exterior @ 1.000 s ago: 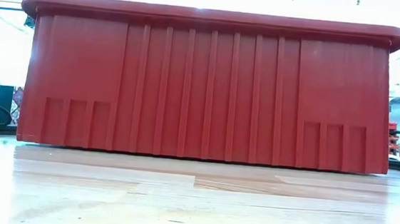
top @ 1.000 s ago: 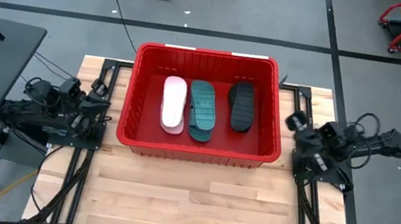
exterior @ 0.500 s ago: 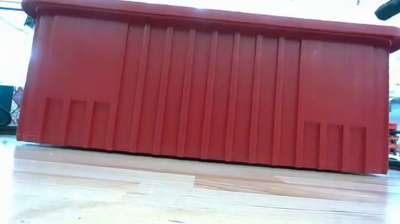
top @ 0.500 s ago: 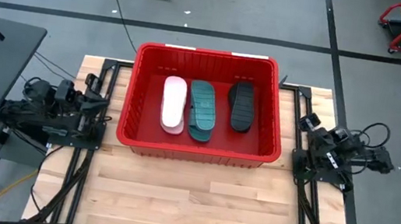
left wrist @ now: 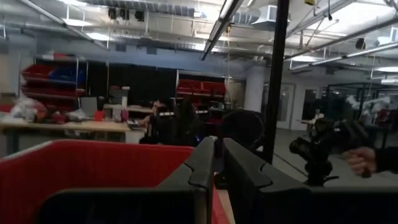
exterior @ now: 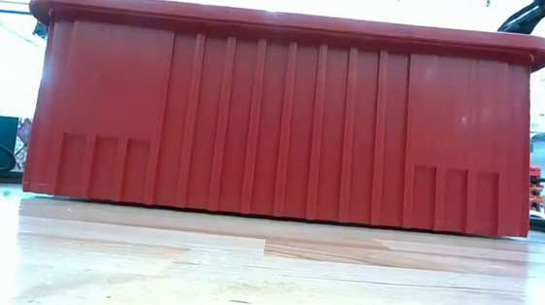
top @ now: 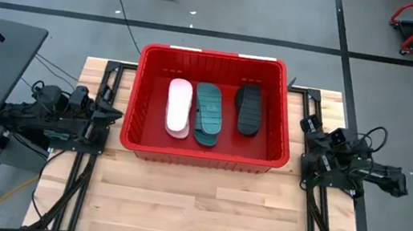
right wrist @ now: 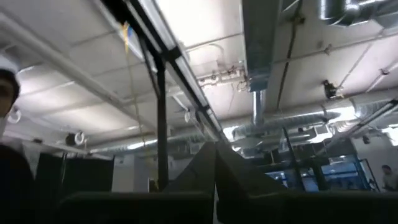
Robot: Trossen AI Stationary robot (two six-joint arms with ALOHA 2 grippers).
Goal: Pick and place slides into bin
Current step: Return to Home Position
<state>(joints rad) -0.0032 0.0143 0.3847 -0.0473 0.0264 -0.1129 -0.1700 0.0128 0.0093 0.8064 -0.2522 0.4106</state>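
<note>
As the left gripper [left wrist: 216,148] and right gripper [right wrist: 215,155] move lower, fingers together, flanking the bin [top: 202,158], we see three slides [top: 207,114] inside, long axes near-to-far.

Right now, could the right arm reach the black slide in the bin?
Probably yes: the black slide lies uncovered by the bin's right wall, and the right hand is just outside it, needing to clear the rim.

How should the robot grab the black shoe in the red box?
Probably from straight above, pinching the black sandal across its narrow middle. It lies flat and lengthwise in the bin, with a gap along each long side, and the bin's tall walls block any sideways approach.
</note>
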